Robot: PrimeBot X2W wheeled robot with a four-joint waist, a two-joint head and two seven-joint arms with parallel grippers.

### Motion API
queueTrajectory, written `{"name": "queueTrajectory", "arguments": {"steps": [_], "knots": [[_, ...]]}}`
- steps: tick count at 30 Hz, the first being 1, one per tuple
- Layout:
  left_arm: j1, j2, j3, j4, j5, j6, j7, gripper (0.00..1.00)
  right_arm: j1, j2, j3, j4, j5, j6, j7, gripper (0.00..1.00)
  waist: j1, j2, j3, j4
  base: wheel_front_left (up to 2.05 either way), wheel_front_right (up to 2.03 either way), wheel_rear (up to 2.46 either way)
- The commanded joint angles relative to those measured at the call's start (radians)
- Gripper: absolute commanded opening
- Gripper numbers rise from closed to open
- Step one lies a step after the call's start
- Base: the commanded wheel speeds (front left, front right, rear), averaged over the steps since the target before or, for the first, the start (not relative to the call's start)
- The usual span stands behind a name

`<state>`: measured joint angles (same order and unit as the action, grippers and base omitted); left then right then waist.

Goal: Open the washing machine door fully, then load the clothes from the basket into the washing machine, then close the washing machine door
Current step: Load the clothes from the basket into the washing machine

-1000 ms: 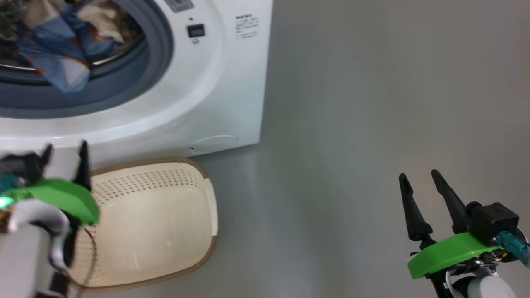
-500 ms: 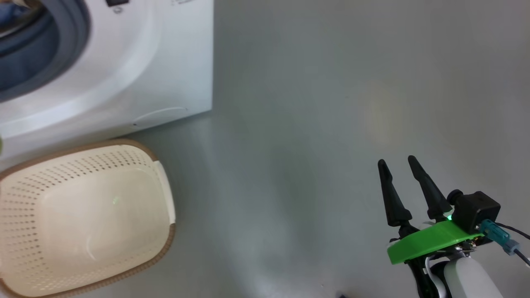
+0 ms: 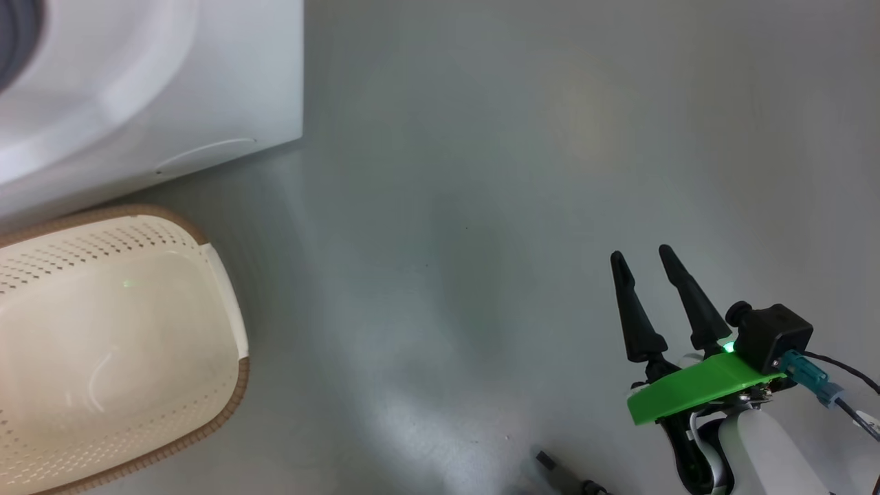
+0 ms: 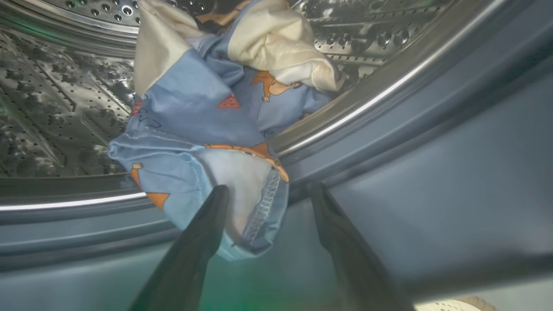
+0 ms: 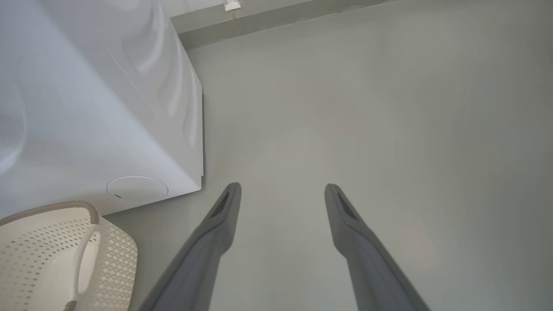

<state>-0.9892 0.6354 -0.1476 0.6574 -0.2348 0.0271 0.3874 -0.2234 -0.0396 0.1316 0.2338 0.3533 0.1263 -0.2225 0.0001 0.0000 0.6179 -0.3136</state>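
Observation:
The clothes, a light blue garment (image 4: 194, 108) with orange prints and a cream piece (image 4: 276, 39), lie in the washing machine's steel drum (image 4: 52, 108). The blue hem hangs over the drum lip onto the grey gasket (image 4: 432, 151). My left gripper (image 4: 268, 188) is open, one finger on each side of that hem. The white washing machine (image 3: 172, 89) stands at the upper left, with the cream basket (image 3: 227, 330) in front of it and nothing inside. My right gripper (image 3: 641, 252) is open over bare floor, far right of the basket. The washing machine door is out of view.
Grey floor spreads to the right of the machine (image 5: 86, 108). A round cap (image 5: 137, 189) sits low on its front, just above the basket (image 5: 116, 259). A small dark object (image 3: 550, 462) lies on the floor near my right arm. A wall base (image 5: 276, 21) runs behind.
The head camera has swung right, so the machine and basket slid left and the drum opening and left gripper left that view. The right gripper keeps its open pose.

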Motion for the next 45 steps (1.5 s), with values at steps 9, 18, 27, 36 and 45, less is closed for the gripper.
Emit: {"name": "queueTrajectory", "arguments": {"steps": [9,18,27,36,45], "knots": [[-0.012,0.090,0.027,-0.007,-0.002,0.012,0.053,0.00,-0.007,-0.011,0.046,0.031,0.021,0.004,-0.026,1.00,-0.0001,0.0000,-0.016,-0.003,0.00,0.00,0.00],[-0.039,0.103,0.023,0.005,-0.021,-0.011,0.060,0.00,-0.015,-0.011,0.062,0.045,0.038,0.004,-0.030,1.00,-0.0001,0.0000,-0.015,0.002,0.00,0.00,0.00],[-0.062,0.088,0.023,0.027,-0.043,-0.019,0.019,0.00,-0.025,-0.011,0.043,0.052,0.031,0.004,-0.033,1.00,-0.0001,0.0000,-0.021,0.013,0.00,0.00,0.00],[-0.002,-0.009,0.048,0.034,-0.101,0.006,-0.138,0.00,-0.021,-0.011,-0.028,0.035,-0.018,0.004,-0.025,1.00,-0.0001,0.0000,-0.073,0.070,0.00,0.00,0.00],[0.252,-0.162,0.088,-0.123,-0.170,0.077,-0.347,0.00,0.023,-0.011,-0.137,-0.034,-0.095,0.004,0.032,1.00,-0.0001,0.0000,-0.179,0.154,0.00,0.00,0.00]]}}
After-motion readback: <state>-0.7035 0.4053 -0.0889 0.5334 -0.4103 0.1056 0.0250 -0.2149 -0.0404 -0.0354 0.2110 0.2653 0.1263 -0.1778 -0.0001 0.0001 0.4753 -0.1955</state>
